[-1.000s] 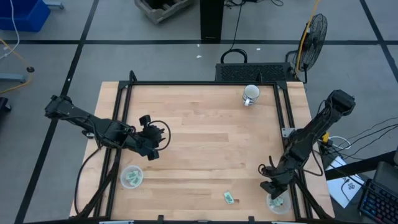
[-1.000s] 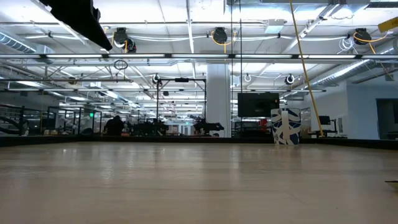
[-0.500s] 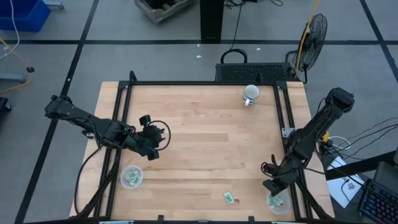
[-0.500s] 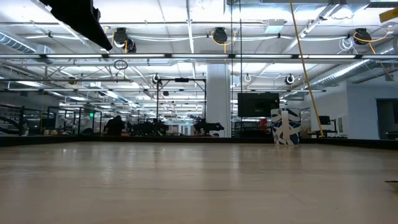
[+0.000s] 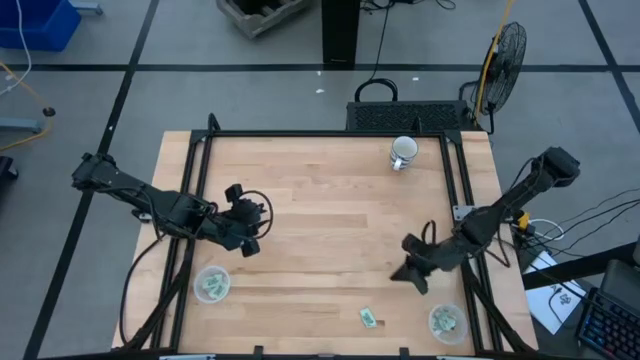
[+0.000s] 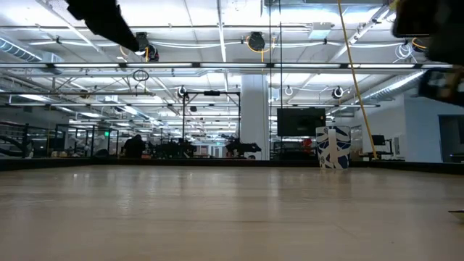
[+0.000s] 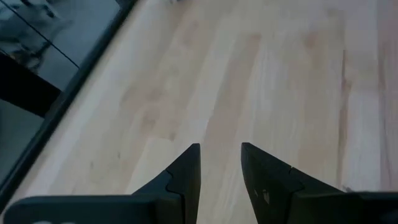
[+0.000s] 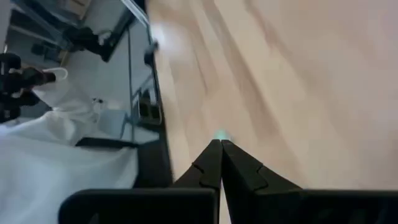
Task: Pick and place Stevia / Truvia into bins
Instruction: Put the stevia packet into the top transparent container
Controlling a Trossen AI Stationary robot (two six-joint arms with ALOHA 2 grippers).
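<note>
One pale green and white sachet (image 5: 368, 318) lies flat on the wooden table near its near edge. The left clear cup (image 5: 211, 284) and the right clear cup (image 5: 447, 322) each hold sachets. My right gripper (image 5: 405, 272) hovers between the lone sachet and the right cup, its fingers shut (image 8: 219, 144). A small green blur (image 8: 221, 134) shows just past their tips, probably the lone sachet. My left gripper (image 5: 245, 226) waits above the table's left part, beyond the left cup, with its fingers open (image 7: 219, 150) over bare wood.
A white mug (image 5: 403, 152) stands near the far edge, also seen in the low view (image 6: 332, 157). Black frame rails (image 5: 190, 190) run along the table's sides. Bare wood (image 5: 330, 220) fills the table's middle.
My right gripper has swung from over the right cup toward the table's left and slightly toward the far edge, and now hangs over open wood. The left arm has kept still.
</note>
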